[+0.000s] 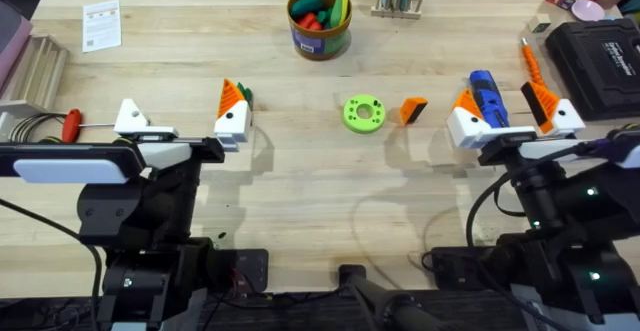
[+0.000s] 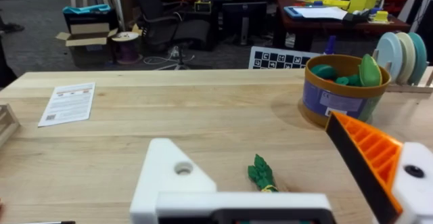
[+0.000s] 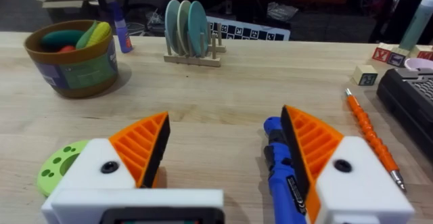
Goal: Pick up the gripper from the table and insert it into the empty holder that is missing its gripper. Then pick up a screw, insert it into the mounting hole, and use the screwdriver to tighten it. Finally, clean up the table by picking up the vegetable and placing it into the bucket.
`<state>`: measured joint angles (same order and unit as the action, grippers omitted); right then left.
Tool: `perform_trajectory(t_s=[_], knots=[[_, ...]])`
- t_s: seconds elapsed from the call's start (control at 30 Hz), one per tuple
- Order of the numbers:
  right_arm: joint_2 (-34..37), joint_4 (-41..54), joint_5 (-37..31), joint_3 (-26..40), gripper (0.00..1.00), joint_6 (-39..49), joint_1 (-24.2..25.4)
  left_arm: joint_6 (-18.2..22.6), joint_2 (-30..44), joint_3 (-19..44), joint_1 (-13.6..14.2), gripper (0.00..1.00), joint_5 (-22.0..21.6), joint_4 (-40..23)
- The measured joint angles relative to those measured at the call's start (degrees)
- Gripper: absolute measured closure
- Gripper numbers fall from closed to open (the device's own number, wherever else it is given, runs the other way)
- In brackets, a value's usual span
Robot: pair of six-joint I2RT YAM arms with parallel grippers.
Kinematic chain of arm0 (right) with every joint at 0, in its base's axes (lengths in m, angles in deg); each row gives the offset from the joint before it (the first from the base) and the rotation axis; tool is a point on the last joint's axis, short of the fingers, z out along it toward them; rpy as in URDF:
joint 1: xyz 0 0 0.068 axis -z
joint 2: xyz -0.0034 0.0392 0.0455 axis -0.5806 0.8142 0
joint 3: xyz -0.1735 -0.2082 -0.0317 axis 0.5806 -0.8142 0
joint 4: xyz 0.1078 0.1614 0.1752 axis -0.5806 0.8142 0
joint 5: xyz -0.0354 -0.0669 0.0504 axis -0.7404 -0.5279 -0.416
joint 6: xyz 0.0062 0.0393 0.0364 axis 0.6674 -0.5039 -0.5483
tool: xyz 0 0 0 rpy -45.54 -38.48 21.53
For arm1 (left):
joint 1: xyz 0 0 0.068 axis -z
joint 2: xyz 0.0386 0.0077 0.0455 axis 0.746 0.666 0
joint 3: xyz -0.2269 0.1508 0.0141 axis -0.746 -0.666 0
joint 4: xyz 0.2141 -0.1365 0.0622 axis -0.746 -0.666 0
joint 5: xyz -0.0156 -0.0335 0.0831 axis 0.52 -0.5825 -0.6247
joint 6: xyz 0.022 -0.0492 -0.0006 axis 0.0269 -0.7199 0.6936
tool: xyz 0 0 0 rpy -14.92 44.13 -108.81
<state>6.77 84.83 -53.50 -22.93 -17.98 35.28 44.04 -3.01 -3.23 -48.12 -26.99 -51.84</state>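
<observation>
Well, both arms sit low at the near edge of the desk (image 1: 300, 171), and neither is touching any of the loose parts. The left hand (image 1: 180, 123) has its fingers spread wide and holds nothing; one finger is a bare white holder (image 1: 131, 117) with an open mounting hole in it (clear in the left wrist view), while the other finger wears an orange ribbed tip. Just beyond that tipped finger lies the vegetable (image 1: 246, 95), dark green and small, flat on the wood between the two fingers' line and the bucket (image 1: 319, 21).

The right hand (image 1: 515, 121) is spread as well, both white fingers capped with orange pads (image 3: 141, 145). The screwdriver (image 1: 487, 97), blue and chunky, lies on the desk between them, close against one pad; whether it touches is hard to say from where I stand. A thin orange tool (image 1: 530, 61) lies just outside that hand, near a black case (image 1: 596, 59).

Out in the middle rests the gripper (image 1: 413, 109), a small orange wedge, right beside a round green disc (image 1: 363, 112) and apart from both hands. The bucket stands at the far side, full of toy foods.
</observation>
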Motion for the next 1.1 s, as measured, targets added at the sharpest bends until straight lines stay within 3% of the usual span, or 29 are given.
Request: perform_trajectory(t_s=[0.27, 0.43, 0.57, 0.7, 0.83, 1.1], knots=[[0.0, -0.4, 0.0, 0.0, 0.008, 0.0, 0.0, 0.0, 0.0, 0.0, 0.0, 0.015, 0.0, 0.2], [0.0, -7.7, 0.0, 0.0, 0.008, 0.0, 0.0, 0.0, 0.0, 0.0, 0.0, 0.015, -0.1, 5.0], [0.0, -7.7, -0.2, 2.1, 0.008, 0.1, 0.0, 0.0, 0.0, 2.3, 0.0, 0.015, -0.6, 1.7], [1.1, -2.7, -0.3, 9.6, 0.009, 0.1, 0.0, -0.1, 1.8, 10.0, 0.0, 0.015, -1.3, -5.6], [5.9, 4.8, -0.7, 19.6, 0.009, 0.1, 0.0, -0.2, 8.8, 21.6, 0.0, 0.015, -1.9, -14.2], [27.7, 22.5, -0.7, 39.4, 0.010, 0.2, 0.0, -0.2, 33.6, 44.8, 0.0, 0.016, -2.1, -34.3]])
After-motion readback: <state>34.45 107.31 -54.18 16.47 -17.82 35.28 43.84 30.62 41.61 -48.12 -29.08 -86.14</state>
